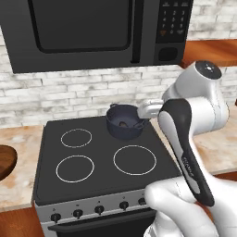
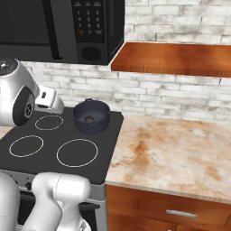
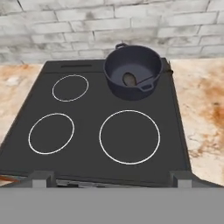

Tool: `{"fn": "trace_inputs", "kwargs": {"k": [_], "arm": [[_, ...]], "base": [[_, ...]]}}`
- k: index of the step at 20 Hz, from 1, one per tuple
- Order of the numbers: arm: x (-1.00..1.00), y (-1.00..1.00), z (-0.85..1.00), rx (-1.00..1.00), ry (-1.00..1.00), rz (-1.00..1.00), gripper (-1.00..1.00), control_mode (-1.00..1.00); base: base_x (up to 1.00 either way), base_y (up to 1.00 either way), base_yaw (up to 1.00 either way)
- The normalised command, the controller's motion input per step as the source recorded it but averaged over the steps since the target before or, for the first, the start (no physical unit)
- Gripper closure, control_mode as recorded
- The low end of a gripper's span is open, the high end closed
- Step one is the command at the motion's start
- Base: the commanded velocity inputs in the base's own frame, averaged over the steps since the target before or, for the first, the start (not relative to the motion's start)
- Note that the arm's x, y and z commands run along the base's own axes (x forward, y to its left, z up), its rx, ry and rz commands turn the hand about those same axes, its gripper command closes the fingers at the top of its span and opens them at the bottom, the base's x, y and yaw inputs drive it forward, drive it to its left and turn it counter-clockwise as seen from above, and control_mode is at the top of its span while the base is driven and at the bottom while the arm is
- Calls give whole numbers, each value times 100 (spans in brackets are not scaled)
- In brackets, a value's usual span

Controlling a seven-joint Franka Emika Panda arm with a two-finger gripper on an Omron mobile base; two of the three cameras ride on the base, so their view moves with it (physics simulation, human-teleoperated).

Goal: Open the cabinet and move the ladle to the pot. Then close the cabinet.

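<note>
My end effector (image 3: 112, 177) is spread wide with nothing between its tips, above the stove's (image 3: 87, 162) near edge. The pot (image 3: 132, 71) stands ahead and slightly right, well apart, on the far right ring, a ladle inside it.

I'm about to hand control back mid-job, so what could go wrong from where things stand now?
1. The pot sits on the back right ring, near the stove's right edge; a knock could shove it off the ring.
2. The microwave hangs low over the stove, so raising the arm toward the cabinet risks hitting it.
3. The ladle lies in the pot with its handle against the rim, so a knock could shift it.
</note>
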Motion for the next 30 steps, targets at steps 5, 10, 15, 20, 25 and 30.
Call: {"fn": "trace_inputs", "kwargs": {"k": [5,10,15,20,25,30], "arm": [[-10,-12,-29,0,4,-2,-100,-100],[-5,-20,-2,0,0,-4,-100,-100],[-20,-23,0,0,-1,-4,-100,100],[0,0,0,0,0,0,-100,100],[0,0,0,0,0,0,-100,100],[0,0,0,0,0,0,-100,100]], "base": [[0,0,0],[0,0,0],[-20,-10,-1],[-100,-76,-15],[-53,-95,-44],[0,-56,-80]]}}
